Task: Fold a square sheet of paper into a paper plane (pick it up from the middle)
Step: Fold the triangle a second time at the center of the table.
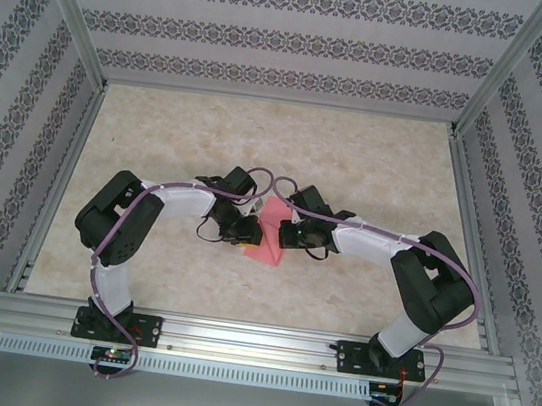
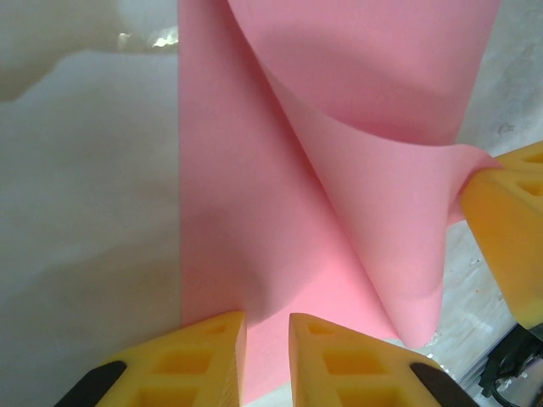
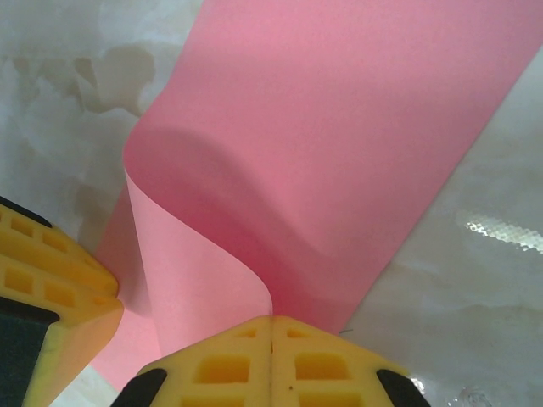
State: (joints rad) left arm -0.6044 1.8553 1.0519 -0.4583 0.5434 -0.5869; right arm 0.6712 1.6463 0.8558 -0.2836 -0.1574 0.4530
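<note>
Right wrist view: right gripper [image 3: 271, 320] clamps a flap of the square sheet of paper [image 3: 356, 127], curling it over to fold. Left gripper [image 2: 267, 318], just beside, jaws narrowly apart, likely pins the sheet beneath itself.

The tabletop [image 1: 377, 167] is a pale, marble-patterned surface framed by aluminium rails [image 1: 233, 331] along its edges. A pink sheet of paper [image 1: 268, 235] lies on it, midway between the left and right edges and nearer the near edge than the far one. Part of it lies flat, and one flap curls up off the surface.
</note>
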